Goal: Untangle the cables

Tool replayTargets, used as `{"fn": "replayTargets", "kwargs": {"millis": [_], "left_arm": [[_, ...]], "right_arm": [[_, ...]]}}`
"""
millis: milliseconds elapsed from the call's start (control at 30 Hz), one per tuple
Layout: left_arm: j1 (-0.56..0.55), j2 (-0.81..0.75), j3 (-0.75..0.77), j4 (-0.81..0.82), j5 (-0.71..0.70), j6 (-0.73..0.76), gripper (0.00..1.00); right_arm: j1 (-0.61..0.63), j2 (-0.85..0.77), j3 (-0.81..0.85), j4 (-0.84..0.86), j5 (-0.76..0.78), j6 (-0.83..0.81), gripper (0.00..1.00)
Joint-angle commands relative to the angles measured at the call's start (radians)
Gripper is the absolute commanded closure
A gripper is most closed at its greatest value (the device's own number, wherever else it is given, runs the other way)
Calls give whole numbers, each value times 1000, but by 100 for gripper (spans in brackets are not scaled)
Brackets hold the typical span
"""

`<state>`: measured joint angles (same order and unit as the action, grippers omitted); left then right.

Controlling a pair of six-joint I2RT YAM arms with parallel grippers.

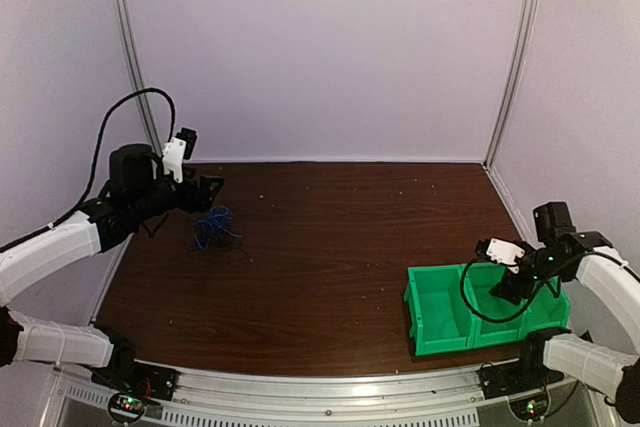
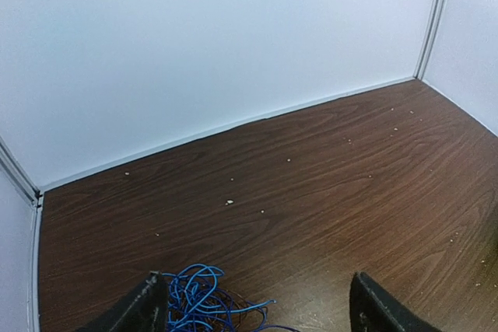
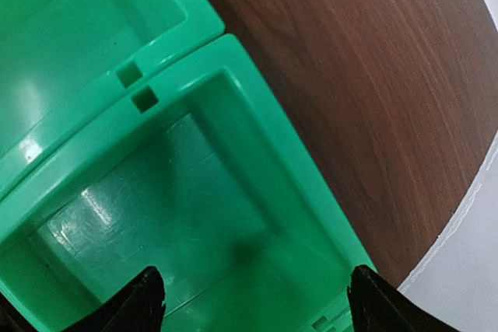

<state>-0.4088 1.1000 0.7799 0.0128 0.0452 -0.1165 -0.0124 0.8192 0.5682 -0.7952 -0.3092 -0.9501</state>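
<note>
The cables [image 1: 213, 227] lie as a small tangle of thin blue and dark wires on the brown table at the far left. In the left wrist view the tangle [image 2: 194, 297] sits by my left finger, at the bottom edge. My left gripper [image 1: 207, 190] is open and empty, just behind and above the tangle; it also shows in the left wrist view [image 2: 257, 312]. My right gripper [image 1: 512, 285] is open and empty, hanging over the green bins; in the right wrist view [image 3: 253, 309] it is above an empty compartment.
A row of green plastic bins [image 1: 440, 317] stands at the near right of the table; they fill the left and lower part of the right wrist view. White walls with metal corner posts [image 1: 512, 57] close the back and sides. Small white specks [image 2: 229, 202] dot the table.
</note>
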Motion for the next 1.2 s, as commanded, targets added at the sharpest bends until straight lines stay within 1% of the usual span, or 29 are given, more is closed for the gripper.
{"fn": "replayTargets", "kwargs": {"millis": [0, 167, 267, 433, 567, 667, 800, 967, 1067, 1133, 1167], "left_arm": [[-8, -3, -12, 106, 71, 25, 19], [-11, -9, -19, 131, 78, 31, 19], [-14, -10, -20, 140, 87, 31, 19], [-18, -15, -20, 149, 89, 31, 18], [-21, -19, -22, 156, 93, 32, 18], [-22, -16, -21, 156, 100, 32, 19], [-24, -8, -20, 157, 109, 31, 18], [-25, 7, -19, 155, 123, 27, 19], [-26, 17, -16, 152, 116, 22, 19], [-26, 23, -14, 144, 83, 12, 19], [-27, 30, -10, 136, 55, 4, 19]], "right_arm": [[9, 45, -35, -9, 36, -168, 18], [80, 165, -23, 72, 22, -177, 21], [146, 236, 3, 131, 15, -130, 22], [292, 362, 53, 254, 34, -45, 25], [353, 506, 170, 329, 29, 28, 27], [373, 628, 273, 348, 15, 47, 29], [407, 783, 406, 384, 15, 63, 29], [445, 998, 636, 356, 19, 64, 31], [481, 1116, 783, 259, 38, 59, 34], [496, 1155, 852, 189, 42, 66, 36], [497, 1149, 865, 170, 31, 73, 36]]}}
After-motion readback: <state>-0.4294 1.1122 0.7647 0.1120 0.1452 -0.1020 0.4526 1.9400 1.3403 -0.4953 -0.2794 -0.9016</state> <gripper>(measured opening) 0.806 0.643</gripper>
